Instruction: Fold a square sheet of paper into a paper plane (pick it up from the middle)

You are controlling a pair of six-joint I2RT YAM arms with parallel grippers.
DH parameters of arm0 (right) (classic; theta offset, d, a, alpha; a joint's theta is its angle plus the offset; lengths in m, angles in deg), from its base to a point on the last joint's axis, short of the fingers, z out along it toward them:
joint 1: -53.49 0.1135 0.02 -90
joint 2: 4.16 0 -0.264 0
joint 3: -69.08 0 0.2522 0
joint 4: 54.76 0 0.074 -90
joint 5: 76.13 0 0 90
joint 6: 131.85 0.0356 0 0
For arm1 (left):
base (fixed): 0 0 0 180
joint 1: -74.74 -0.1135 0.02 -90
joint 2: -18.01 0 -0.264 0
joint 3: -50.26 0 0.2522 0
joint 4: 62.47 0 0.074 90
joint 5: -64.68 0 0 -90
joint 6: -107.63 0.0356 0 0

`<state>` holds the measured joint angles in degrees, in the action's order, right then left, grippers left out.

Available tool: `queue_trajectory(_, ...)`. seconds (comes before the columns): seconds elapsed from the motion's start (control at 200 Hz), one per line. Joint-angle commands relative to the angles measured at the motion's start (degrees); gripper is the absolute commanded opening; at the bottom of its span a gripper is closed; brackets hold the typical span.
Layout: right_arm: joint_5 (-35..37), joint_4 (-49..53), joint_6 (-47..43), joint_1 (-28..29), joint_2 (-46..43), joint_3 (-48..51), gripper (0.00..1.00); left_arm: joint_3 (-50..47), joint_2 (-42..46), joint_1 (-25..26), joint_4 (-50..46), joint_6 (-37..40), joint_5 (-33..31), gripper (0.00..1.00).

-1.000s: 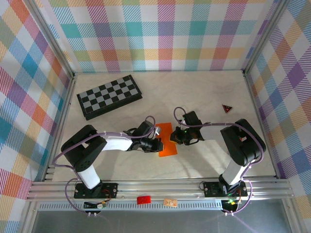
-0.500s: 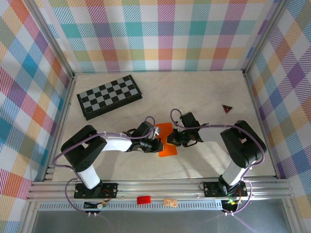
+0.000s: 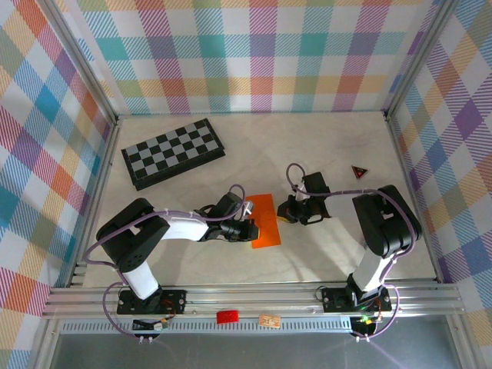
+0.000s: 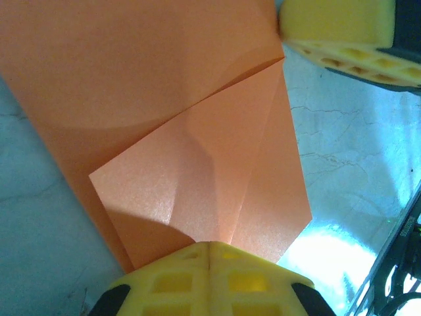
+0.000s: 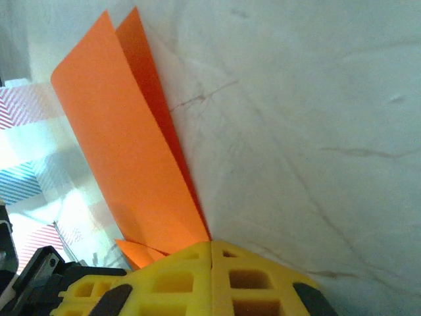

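The square sheet of paper [image 3: 267, 217] is bright orange and lies near the table's middle as a narrow rectangle. In the left wrist view the paper [image 4: 164, 118] shows diagonal flaps folded over it. My left gripper [image 3: 252, 229] is shut, its yellow tips [image 4: 210, 245] resting over the sheet's left edge. My right gripper [image 3: 285, 214] is shut just off the paper's right edge. In the right wrist view the paper [image 5: 125, 151] rises from beside the shut tips [image 5: 210, 242], its layers slightly lifted off the table. I cannot tell whether the tips touch it.
A black-and-grey checkerboard [image 3: 173, 152] lies at the back left. A small dark red triangle [image 3: 359, 171] sits at the right near the wall. A small red rectangular block rests on the front rail. Plaid walls close in three sides.
The right gripper swept left over the paper, bending its upper part, then drew back to the right. The sheet lies as a flat rectangle again. The left gripper stayed put.
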<state>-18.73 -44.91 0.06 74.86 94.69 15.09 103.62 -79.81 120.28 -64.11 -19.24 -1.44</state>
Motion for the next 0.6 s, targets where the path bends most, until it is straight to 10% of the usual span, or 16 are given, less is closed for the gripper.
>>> queue_trajectory(0.0,-1.86,-0.18,-0.9,-0.27,-1.31,0.71,0.01,-1.22,-0.78,0.11,-5.85,0.01,-1.55,0.0)
queue_trajectory(0.595,-0.51,4.23,2.16,0.63,-11.52,4.8,0.27,8.87,2.88,0.15,-13.52,4.55,-4.05,0.05)
